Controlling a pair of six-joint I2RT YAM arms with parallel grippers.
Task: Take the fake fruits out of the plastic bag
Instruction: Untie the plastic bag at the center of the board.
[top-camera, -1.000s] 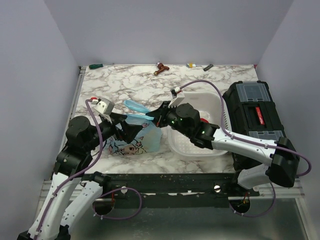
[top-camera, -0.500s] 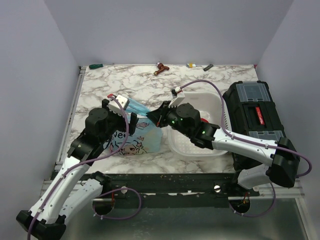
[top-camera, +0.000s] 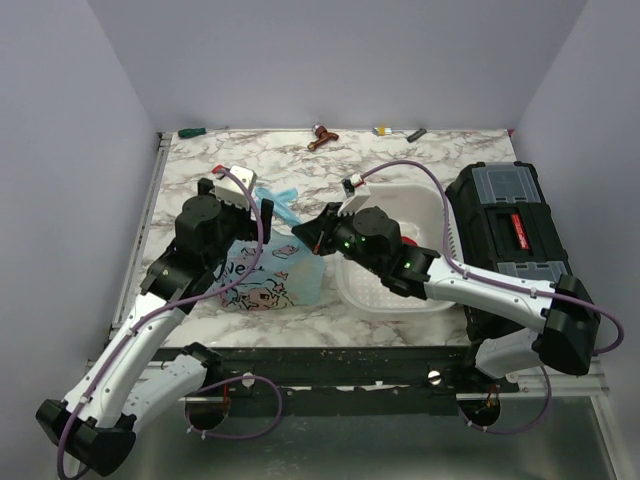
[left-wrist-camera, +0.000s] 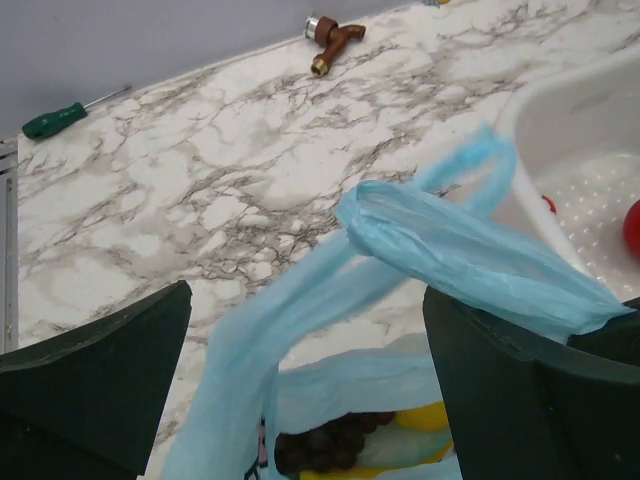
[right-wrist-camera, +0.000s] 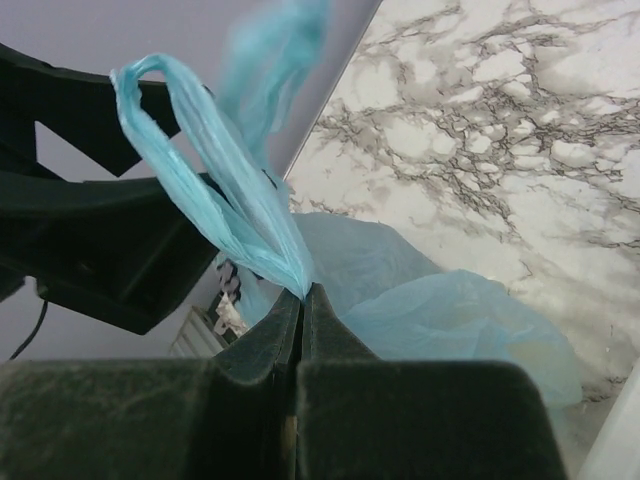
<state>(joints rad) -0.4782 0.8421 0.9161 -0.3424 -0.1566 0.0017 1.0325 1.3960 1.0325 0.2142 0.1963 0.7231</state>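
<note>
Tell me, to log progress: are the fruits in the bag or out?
In. The left wrist view looks down into the bag, where grapes and a yellow fruit lie inside.

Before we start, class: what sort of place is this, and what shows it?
Probably a robot test cell: plain walls box in a marble-patterned table, the left arm and right arm are mounted at its near edge, with a black toolbox and green screwdriver in view.

Marble-patterned table (top-camera: 200, 170). Far edge: green-handled screwdriver (top-camera: 192, 131), brown tool (top-camera: 323, 136), small oddments (top-camera: 400, 132). Middle: light-blue plastic bag (top-camera: 270, 280), beside it a white perforated basket (top-camera: 430, 205). Right: black toolbox (top-camera: 505, 215).
</note>
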